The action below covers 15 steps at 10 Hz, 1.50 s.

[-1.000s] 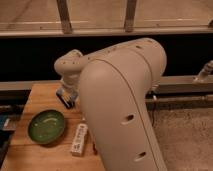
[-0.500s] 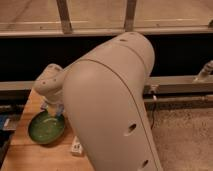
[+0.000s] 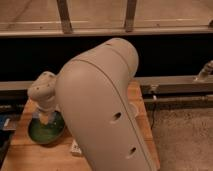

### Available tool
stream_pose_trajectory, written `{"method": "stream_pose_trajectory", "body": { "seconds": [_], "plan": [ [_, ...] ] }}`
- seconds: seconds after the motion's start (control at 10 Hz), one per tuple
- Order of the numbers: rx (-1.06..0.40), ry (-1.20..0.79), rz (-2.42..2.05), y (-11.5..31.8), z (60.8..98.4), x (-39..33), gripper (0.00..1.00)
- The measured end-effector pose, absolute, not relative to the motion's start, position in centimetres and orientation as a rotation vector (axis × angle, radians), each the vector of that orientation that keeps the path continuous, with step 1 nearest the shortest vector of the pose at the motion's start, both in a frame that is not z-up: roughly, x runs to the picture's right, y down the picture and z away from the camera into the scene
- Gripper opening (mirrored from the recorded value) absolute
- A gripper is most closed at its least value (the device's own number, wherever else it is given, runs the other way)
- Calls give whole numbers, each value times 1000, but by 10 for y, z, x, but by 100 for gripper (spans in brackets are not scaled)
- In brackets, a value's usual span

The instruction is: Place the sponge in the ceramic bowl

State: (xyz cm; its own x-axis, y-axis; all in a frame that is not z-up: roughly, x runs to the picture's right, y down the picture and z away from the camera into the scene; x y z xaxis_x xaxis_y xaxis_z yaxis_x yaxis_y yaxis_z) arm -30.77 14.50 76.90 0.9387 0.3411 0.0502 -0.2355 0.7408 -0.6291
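Observation:
The green ceramic bowl (image 3: 44, 133) sits at the front left of the wooden table (image 3: 30, 152). My gripper (image 3: 46, 119) hangs straight over the bowl, just above its inside, below the rounded beige wrist (image 3: 44, 92). The sponge is held in the shut gripper, just below the wrist. My big beige upper arm (image 3: 102, 105) fills the middle of the view and hides most of the table.
A pale-edged block (image 3: 76, 148) peeks out from under the arm, right of the bowl. A dark rail and a window frame (image 3: 65, 15) run behind the table. Grey carpet (image 3: 182, 135) lies to the right. Something blue (image 3: 4, 123) is at the left edge.
The wrist and gripper have swung from the table's back left, forward and down to above the bowl. The arm now covers more of the table.

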Motion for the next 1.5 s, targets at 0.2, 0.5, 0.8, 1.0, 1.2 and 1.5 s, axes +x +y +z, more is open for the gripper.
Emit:
{"method": "stream_pose_trajectory", "body": {
  "seconds": [0.2,0.5,0.8,1.0,1.2,1.5],
  "plan": [
    [-698,-171,294,154,772,-309,0],
    [-718,-172,298,156,773,-303,10],
    [-718,-173,299,156,773,-303,40],
    [-719,-174,295,157,772,-305,60],
    [-718,-174,297,157,773,-304,75],
    [-718,-174,296,157,773,-304,76]
  ]
}}
